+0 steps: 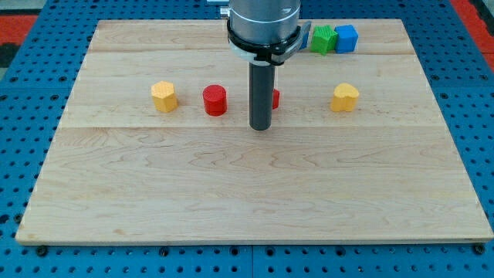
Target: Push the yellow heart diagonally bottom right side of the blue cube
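The yellow heart (345, 97) lies on the wooden board at the view's right, in the upper half. The blue cube (346, 38) sits near the board's top edge, right of centre, directly above the heart, with a green block (323, 38) touching its left side. My tip (261, 127) rests on the board near the centre, well to the left of the yellow heart and slightly lower. The rod hides most of a second red block (275, 98) behind it.
A red cylinder (215, 100) stands left of my tip. A yellow hexagon-like block (164, 96) lies further left. The wooden board (247, 193) sits on a blue pegboard table.
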Robot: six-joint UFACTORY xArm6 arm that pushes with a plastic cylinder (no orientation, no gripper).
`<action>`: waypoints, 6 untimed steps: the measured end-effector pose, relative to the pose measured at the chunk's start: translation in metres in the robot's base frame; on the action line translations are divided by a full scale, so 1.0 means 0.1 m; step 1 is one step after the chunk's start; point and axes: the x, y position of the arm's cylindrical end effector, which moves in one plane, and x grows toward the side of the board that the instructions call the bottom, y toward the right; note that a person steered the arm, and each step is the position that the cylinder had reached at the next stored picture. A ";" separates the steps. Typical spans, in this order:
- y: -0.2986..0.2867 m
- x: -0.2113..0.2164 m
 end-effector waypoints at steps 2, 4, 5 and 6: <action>-0.03 0.00; 0.17 0.26; 0.16 0.10; 1.04 -0.35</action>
